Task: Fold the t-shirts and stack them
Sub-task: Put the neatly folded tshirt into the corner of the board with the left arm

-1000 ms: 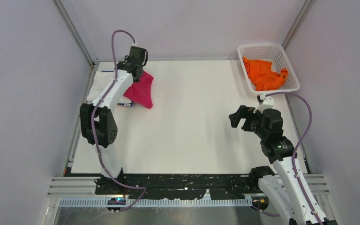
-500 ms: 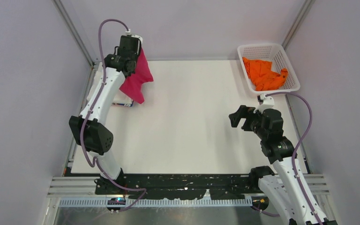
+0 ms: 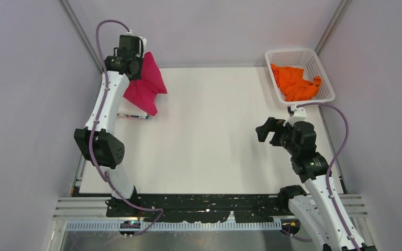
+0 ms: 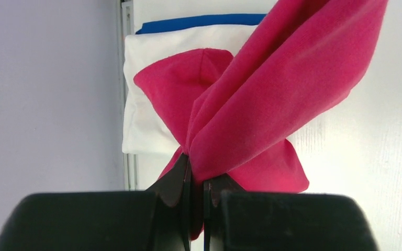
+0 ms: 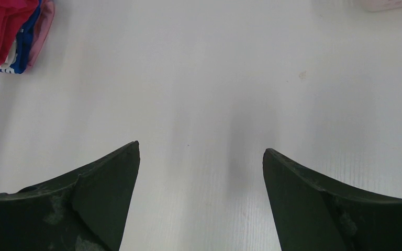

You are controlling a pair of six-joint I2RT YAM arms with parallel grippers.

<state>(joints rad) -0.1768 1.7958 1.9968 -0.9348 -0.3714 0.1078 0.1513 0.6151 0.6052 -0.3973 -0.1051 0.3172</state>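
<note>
Five t-shirts in all: one magenta-pink t-shirt [image 3: 145, 89], one orange t-shirt [image 3: 294, 82], one white t-shirt [image 4: 138, 125], plus one blue t-shirt [image 4: 204, 22] and one pale pink t-shirt [image 5: 45, 21] (these last two seen only as folded edges). One white lattice basket [image 3: 292, 56]. One table [image 3: 214, 136]. Two arms: left arm [image 3: 107, 99], right arm [image 3: 319, 188]. Two grippers: left gripper [image 4: 196, 170], right gripper [image 5: 201, 151]. Two purple cables [image 3: 340, 136], one per arm.
</note>
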